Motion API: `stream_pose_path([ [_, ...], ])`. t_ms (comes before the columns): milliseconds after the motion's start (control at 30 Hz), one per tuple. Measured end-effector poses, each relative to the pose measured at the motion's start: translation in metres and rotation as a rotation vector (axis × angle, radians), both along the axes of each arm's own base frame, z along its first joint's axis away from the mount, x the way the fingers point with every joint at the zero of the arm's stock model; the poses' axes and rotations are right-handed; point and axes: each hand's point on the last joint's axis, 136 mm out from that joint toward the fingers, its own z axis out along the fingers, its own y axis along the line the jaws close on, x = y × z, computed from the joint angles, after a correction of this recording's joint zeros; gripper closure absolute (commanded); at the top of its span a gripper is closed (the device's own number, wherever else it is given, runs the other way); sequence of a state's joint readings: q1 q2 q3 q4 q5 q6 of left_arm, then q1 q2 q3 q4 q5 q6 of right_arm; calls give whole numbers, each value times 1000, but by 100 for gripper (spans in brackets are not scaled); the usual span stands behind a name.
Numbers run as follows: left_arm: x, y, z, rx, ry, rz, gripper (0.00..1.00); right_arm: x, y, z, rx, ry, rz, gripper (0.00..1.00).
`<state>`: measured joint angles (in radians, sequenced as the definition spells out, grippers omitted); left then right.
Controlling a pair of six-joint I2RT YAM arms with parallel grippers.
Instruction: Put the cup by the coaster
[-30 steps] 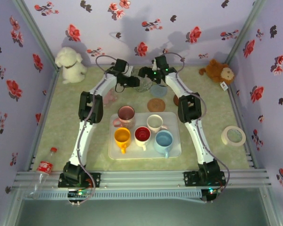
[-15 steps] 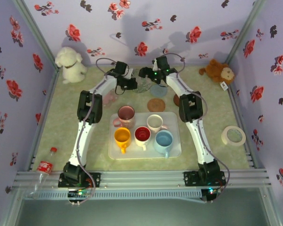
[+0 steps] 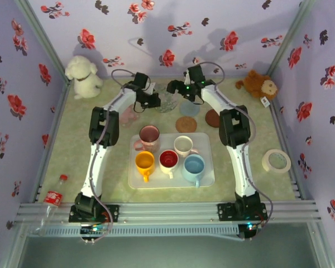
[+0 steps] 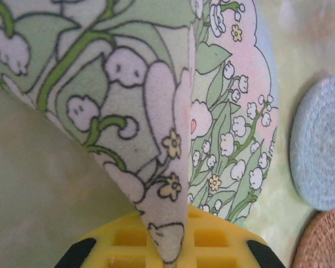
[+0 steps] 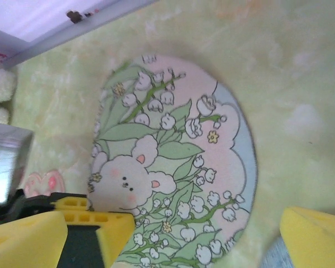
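At 12 o'clock from the tray (image 3: pixel 206 178), on the far part of the table, both arms meet over a floral coaster (image 3: pixel 168 102). The left gripper (image 4: pixel 167 245) is clamped on the left edge of this floral coaster (image 4: pixel 234 111). Its yellow pads pinch the soft edge, so that part of the disc is lifted and curled up, while the rest lies flat on the table. Probably the edge is held this way because a thin flat disc gives no other place to grip.

The right gripper (image 5: pixel 173 245) hangs just above the same coaster (image 5: pixel 173 162), with its fingers wide apart and nothing between them. It seems to be kept open so that it does not press on the disc while the other arm holds it.

A blue coaster (image 4: pixel 321 145) lies at 3 o'clock from the floral one, and a brown coaster (image 4: pixel 324 240) at about 5 o'clock, both flat and untouched.

The task's cup is not in any claw. Five cups (image 3: pixel 168 159) stand upright on the tray, at 6 o'clock from the coasters and well apart from both grippers. Which cup is meant, the pictures do not tell. By this judgement the task is at an early step: the coaster is handled, and a cup is not yet picked.
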<state>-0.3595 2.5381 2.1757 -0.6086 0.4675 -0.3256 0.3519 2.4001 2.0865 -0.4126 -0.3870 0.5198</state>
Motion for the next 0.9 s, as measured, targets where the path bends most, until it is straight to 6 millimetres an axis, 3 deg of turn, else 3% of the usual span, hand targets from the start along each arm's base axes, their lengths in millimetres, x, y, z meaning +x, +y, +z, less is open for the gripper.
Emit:
stream_pose_path([
  [167, -23, 6, 2, -2, 63, -33, 100, -14, -14, 41, -35, -68, -17, 1],
  [267, -33, 5, 4, -12, 89, -63, 100, -22, -22, 50, -62, -89, -23, 1],
  [667, -62, 16, -8, 22, 156, -127, 99, -48, -42, 24, -159, -41, -31, 1],
  [800, -66, 21, -10, 33, 168, -132, 84, -51, -47, 25, -196, -47, -25, 1],
  [900, -69, 24, -11, 35, 177, -140, 58, -54, -53, 22, -238, -43, -19, 1],
])
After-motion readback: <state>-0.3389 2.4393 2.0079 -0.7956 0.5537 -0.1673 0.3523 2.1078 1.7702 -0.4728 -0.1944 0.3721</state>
